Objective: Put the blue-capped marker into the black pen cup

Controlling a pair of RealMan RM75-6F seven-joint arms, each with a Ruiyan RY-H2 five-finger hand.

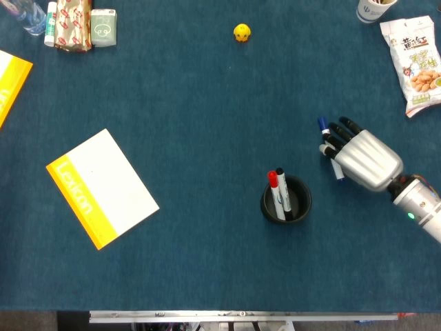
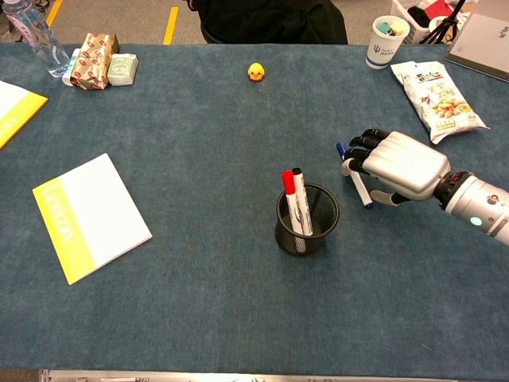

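My right hand [image 1: 360,155] [image 2: 394,165] grips the blue-capped marker [image 1: 328,146] [image 2: 353,175], with the blue cap sticking out past the fingers and the marker still on the cloth. It is a little to the right of and behind the black mesh pen cup [image 1: 286,200] [image 2: 307,219]. That cup stands upright near the table's middle with a red-capped marker [image 2: 289,199] and a black-capped marker [image 2: 301,197] in it. The left hand appears in neither view.
A white and yellow notebook [image 1: 101,187] lies at the left, another yellow-edged one [image 1: 9,81] at the far left edge. A small yellow duck [image 1: 241,32], snack packets [image 1: 83,25], a peanut bag [image 1: 419,61] and a paper cup [image 2: 386,38] line the back.
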